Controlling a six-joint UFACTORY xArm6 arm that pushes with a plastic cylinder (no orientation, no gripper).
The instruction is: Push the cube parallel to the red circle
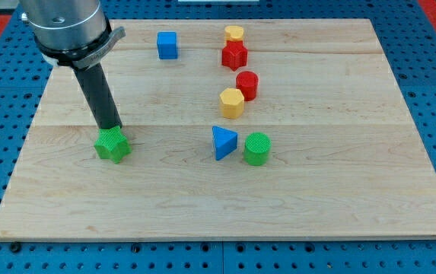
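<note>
The blue cube (pixel 167 45) sits near the view's top, left of centre. The red circle, a short red cylinder (pixel 247 84), stands right of centre, well to the right of the cube and lower in the view. My tip (pixel 112 128) is far from both, at the left of the board, touching the top edge of a green star-shaped block (pixel 112 145). The rod slants up to the arm's grey body at the top left.
A yellow heart (pixel 234 33) and a red star block (pixel 233 55) stand above the red circle. A yellow hexagon block (pixel 232 103) touches its lower left. A blue triangle (pixel 223 142) and a green cylinder (pixel 256 148) sit below. The wooden board (pixel 354 190) lies on a blue perforated table.
</note>
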